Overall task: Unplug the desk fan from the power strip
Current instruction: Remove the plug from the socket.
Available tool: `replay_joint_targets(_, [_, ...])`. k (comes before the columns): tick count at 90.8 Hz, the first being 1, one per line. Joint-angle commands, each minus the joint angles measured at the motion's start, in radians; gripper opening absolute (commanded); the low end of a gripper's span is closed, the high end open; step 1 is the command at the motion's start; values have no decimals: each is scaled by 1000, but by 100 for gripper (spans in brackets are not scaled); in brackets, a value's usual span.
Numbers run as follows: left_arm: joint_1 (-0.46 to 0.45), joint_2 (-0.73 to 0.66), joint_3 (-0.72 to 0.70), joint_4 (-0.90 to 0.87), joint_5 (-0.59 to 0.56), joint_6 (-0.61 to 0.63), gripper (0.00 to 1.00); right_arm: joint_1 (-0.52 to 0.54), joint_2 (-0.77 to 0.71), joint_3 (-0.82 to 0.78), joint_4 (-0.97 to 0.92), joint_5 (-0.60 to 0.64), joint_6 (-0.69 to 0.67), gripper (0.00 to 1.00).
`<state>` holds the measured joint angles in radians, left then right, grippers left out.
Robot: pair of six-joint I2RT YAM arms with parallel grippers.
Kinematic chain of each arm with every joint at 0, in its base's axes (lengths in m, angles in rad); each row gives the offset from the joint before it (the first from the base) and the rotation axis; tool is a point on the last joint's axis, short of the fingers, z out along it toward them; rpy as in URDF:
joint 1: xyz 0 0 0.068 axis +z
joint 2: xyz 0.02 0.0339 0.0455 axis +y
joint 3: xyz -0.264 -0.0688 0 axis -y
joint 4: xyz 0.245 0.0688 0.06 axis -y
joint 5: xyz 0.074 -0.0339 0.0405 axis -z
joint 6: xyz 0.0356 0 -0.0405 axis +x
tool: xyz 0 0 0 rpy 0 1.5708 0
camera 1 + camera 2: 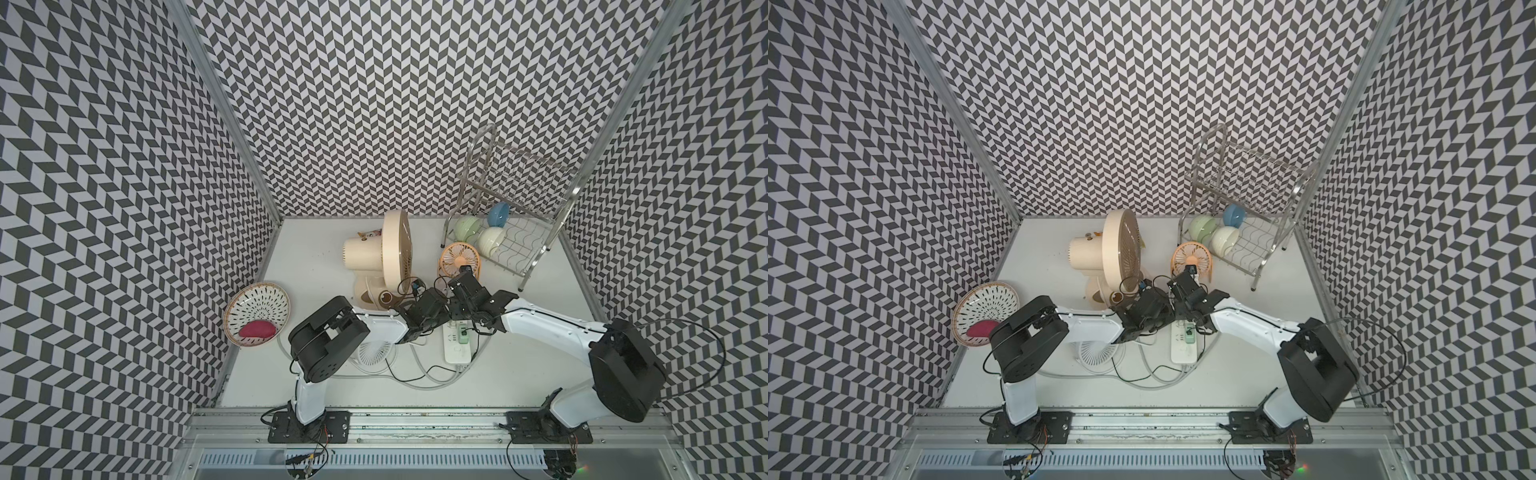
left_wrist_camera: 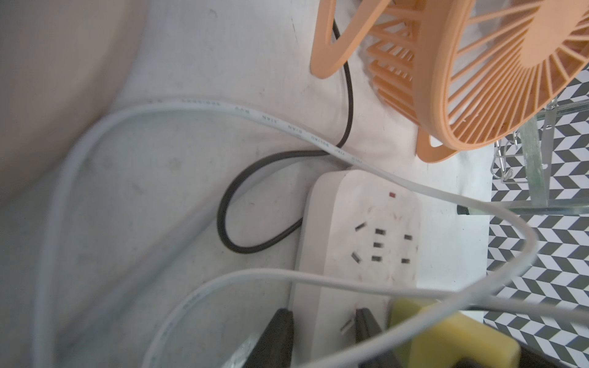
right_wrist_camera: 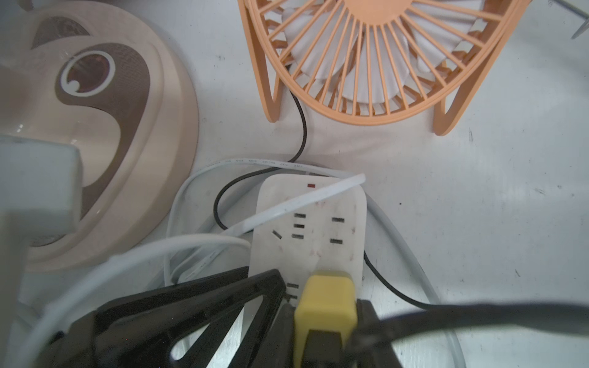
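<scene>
The yellow plug [image 3: 325, 299], its base hidden, is clamped between the right fingers [image 3: 365, 313]; the left fingers [image 2: 277, 337] are held apart over the power strip [image 2: 360, 204].

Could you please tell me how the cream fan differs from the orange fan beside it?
The cream fan is much larger than the orange fan. The cream fan stands on a solid round base; the orange fan rests on a thin loop frame. Both have round grilles.
</scene>
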<state>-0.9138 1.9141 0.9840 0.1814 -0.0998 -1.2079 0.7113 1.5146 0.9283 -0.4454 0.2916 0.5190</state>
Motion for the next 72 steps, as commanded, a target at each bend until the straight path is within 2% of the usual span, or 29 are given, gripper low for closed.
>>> replay_joint_targets(1, [7, 111, -44, -236, 8, 4, 36, 34, -34, 70, 30, 27, -6, 4])
replay_joint_targets(5, [7, 114, -44, -238, 9, 4, 36, 39, -18, 78, 26, -8, -22, 4])
replay_joint_targets(15, [6, 127, -35, -246, 16, 7, 36, 55, -47, 29, 191, -267, -60, 3])
replay_joint_targets(19, [7, 130, -35, -248, 18, 5, 37, 56, -55, 18, 240, -323, -60, 4])
replay_joint_targets(24, [7, 129, -34, -253, 17, 1, 37, 56, -56, 24, 236, -283, -61, 4])
replay_joint_targets(32, [6, 128, -35, -263, 12, -2, 37, 51, -44, 50, 128, -22, -21, 4])
replay_joint_targets(37, [7, 129, -37, -266, 11, -5, 37, 50, -20, 77, 52, 63, -20, 5])
replay_joint_targets(42, [7, 130, -37, -266, 12, -5, 38, 54, -18, 81, 52, 21, -36, 4])
replay_joint_targets(50, [7, 135, -35, -271, 15, -5, 39, 62, -55, 36, 187, -236, -91, 4])
replay_joint_targets(55, [7, 135, -37, -270, 16, -7, 39, 61, -78, 20, 247, -312, -93, 4])
replay_joint_targets(60, [6, 135, -37, -270, 17, -6, 39, 55, -95, 15, 259, -291, -88, 4])
replay_joint_targets(68, [7, 136, -36, -268, 19, -1, 40, 39, -90, 19, 205, -120, -50, 4])
replay_joint_targets(72, [6, 140, -34, -269, 21, 2, 41, 37, -71, 43, 158, -89, -55, 4])
